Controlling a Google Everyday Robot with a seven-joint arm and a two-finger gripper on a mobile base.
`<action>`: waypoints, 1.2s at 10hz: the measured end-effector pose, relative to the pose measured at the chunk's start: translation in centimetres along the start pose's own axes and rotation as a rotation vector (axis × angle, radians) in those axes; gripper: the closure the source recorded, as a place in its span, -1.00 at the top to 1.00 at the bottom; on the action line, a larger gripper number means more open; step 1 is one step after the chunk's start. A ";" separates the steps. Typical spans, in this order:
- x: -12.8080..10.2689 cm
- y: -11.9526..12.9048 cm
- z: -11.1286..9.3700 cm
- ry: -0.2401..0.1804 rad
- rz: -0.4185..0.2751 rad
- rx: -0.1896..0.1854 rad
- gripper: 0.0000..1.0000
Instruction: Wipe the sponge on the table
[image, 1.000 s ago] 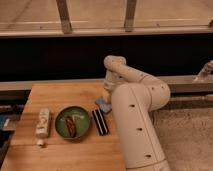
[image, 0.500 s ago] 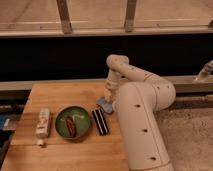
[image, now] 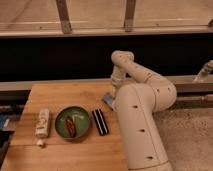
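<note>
The light-blue sponge (image: 106, 99) is held tilted just above the wooden table (image: 60, 150) near its far right edge, partly covered by my arm. My gripper (image: 114, 93) reaches down from the bent arm and meets the sponge's right end. It is shut.
A black ridged block (image: 100, 121) lies just in front of the sponge. Left of it stands a green bowl (image: 72, 122) with a reddish item inside, then a white bottle (image: 42, 123) lying flat. My white arm body (image: 142, 125) fills the table's right side.
The arm has swung slightly to the right, and the sponge in the gripper has shifted a little right with it.
</note>
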 end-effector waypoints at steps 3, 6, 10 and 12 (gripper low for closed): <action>-1.9 -0.7 -0.8 0.005 0.007 0.027 -1.00; -5.4 2.5 -0.5 0.009 -0.115 0.002 -1.00; -4.8 6.5 0.7 0.020 -0.233 -0.013 -1.00; -3.0 8.7 0.8 -0.051 -0.300 0.015 -1.00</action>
